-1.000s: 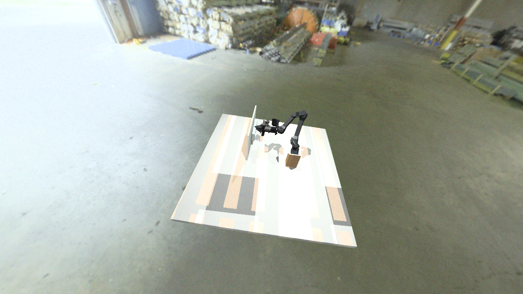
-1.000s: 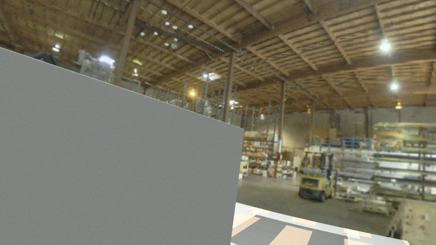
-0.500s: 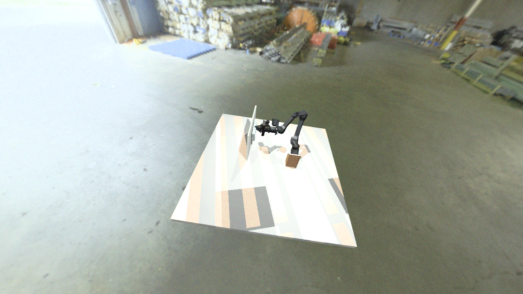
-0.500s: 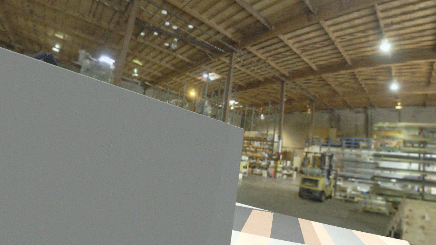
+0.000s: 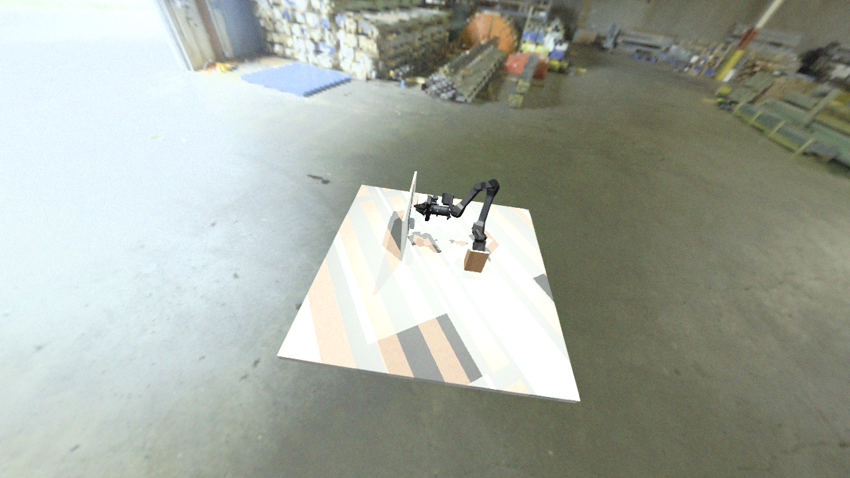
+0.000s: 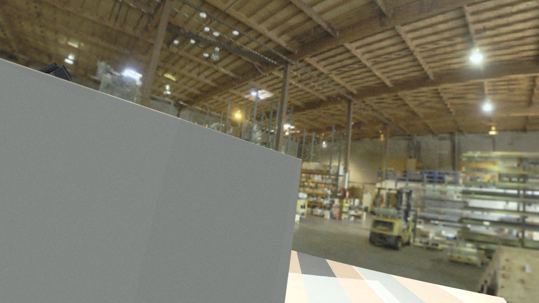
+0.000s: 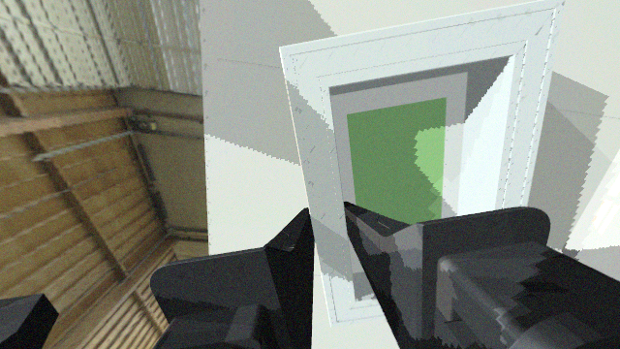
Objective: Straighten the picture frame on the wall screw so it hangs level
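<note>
The white picture frame (image 7: 426,41) with its green picture (image 7: 387,145) is in front of the pale upright wall panel (image 7: 252,194) (image 5: 406,234) (image 6: 150,195). In the wrist view its near long bar is not parallel to the panel's visible edge; the two spread apart toward the bottom. My gripper (image 7: 325,211) (image 5: 415,206) is shut on that long bar, one finger outside it and one inside the opening. The lower part of the frame is partly behind the inner finger. The screw and the notched strip are hidden. The exterior view shows only the panel's back.
The panel stands on a large striped board (image 5: 333,320) (image 6: 320,286). The arm's base is on a brown block (image 5: 475,261) on the other side of the gripper from the panel. A dark part of the arm (image 6: 56,71) shows above the panel's top edge.
</note>
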